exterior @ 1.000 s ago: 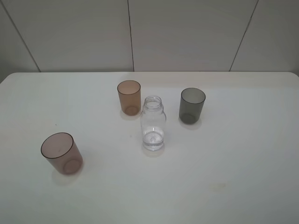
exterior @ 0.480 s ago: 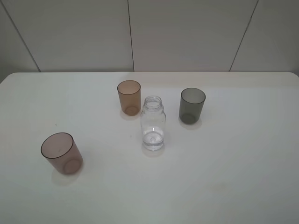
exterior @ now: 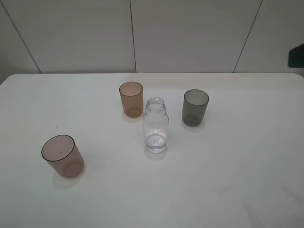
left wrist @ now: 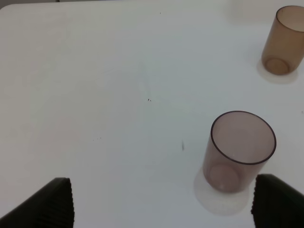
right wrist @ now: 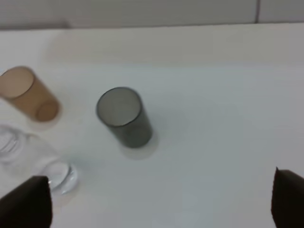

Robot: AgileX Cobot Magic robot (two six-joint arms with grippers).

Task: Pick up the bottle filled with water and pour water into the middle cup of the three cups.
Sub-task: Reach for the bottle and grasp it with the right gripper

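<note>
Standing upright and uncapped near the middle of the table [exterior: 237, 180], the bottle [exterior: 156, 126] sits just in front of the gap between the amber cup [exterior: 131, 99] and the grey cup [exterior: 195, 107]. From there a short tilt should reach the amber one, the target. The mauve cup [exterior: 62, 156] stands well apart on the left. Neither arm holds anything. The left gripper [left wrist: 164, 202] hangs spread wide near the mauve cup. The right gripper [right wrist: 159, 199] is equally wide, facing the grey cup, probably opened to fit round the bottle's body.
</note>
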